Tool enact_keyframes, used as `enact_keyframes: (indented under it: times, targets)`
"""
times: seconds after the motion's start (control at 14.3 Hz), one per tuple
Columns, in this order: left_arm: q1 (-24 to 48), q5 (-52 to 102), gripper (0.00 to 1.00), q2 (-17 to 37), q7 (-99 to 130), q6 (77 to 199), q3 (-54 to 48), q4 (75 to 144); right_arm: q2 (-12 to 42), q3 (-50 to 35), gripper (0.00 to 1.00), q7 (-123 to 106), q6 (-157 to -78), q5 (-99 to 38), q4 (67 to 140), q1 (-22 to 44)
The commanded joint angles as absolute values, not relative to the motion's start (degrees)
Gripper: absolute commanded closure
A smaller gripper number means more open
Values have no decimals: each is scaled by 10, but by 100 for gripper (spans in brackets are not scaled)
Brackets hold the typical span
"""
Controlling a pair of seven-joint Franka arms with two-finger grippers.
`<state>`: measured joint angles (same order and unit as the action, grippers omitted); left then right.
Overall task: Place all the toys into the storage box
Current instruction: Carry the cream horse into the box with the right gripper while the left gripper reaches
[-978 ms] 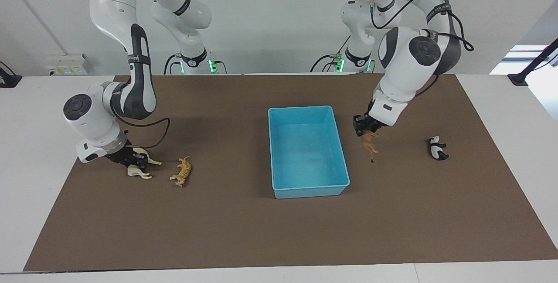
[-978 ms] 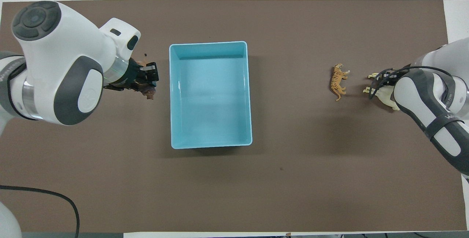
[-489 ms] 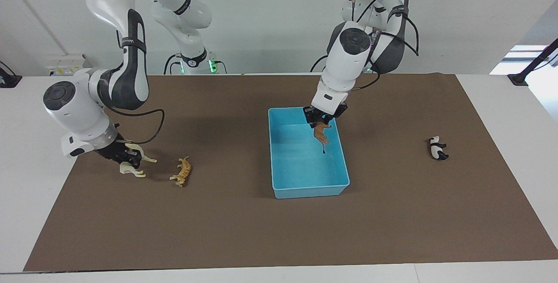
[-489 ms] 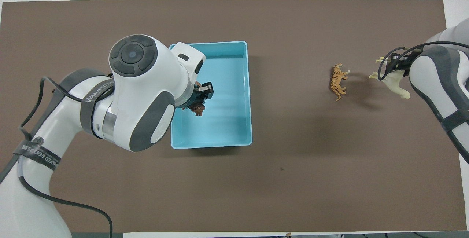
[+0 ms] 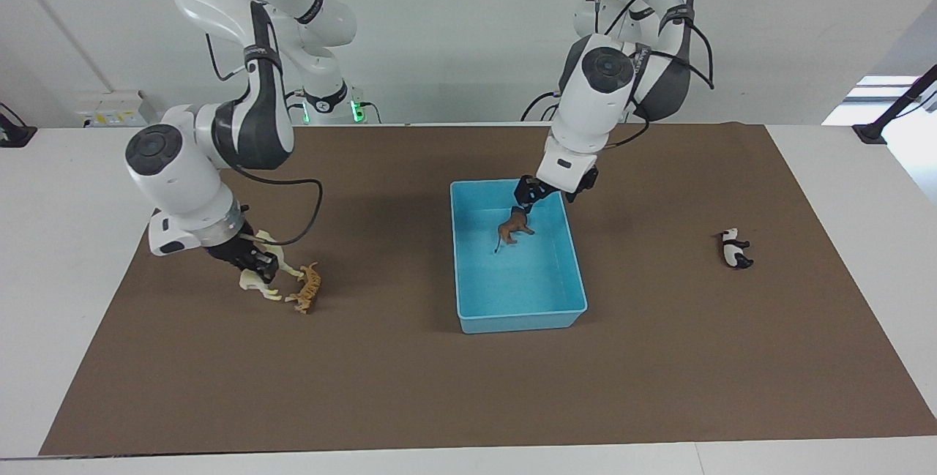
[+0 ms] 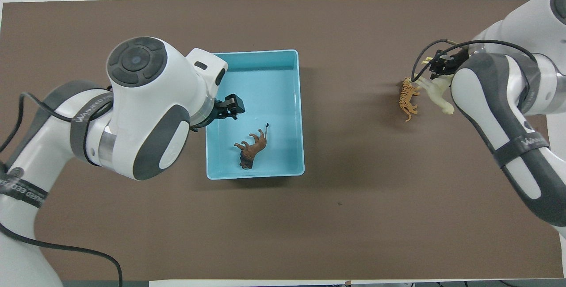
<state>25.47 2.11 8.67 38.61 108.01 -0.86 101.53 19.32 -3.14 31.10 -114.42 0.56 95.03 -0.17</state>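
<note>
Left jaws: the left gripper [image 5: 528, 197] hangs over the light blue rectangular plastic storage box [image 5: 518, 318] at frame centre with its fingers spread and nothing between them.
Right jaws: the right gripper [image 5: 252, 261], at the left of the facing view, is clamped on the cream-white horse-like plastic figurine [image 5: 261, 286], carried well above the brown mat [image 5: 410, 387].
Lion: the brown plastic lion figurine [image 5: 514, 228] lies on its side on the box floor.
Tiger: the orange striped plastic tiger figurine [image 5: 306, 291] lies on the mat just beside the raised horse.
Panda: the black-and-white plastic panda figurine [image 5: 733, 249] lies on the mat at the right of the facing view, well apart from the box.
Step in hand: carrying the horse to the box.
Views: the facing view shows the horse off the mat and the panda; the overhead view hides the panda and overlaps horse and tiger, yet shows the lion's place in the box.
</note>
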Motion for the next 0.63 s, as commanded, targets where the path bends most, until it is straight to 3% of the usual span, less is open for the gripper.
enact_keyframes:
  times: [0.0,0.28,0.56]
  targets:
    - [179,-42,0,69,312,1056,-11,1023,203,-31,100,457,-1084,10,872,80]
    - [41,-43,0,69,94,1090,-11,1039,245,-29,100,564,-1076,11,785,181]
    - [-45,-47,0,76,-29,1226,-11,1116,331,-29,100,610,-1074,8,652,234]
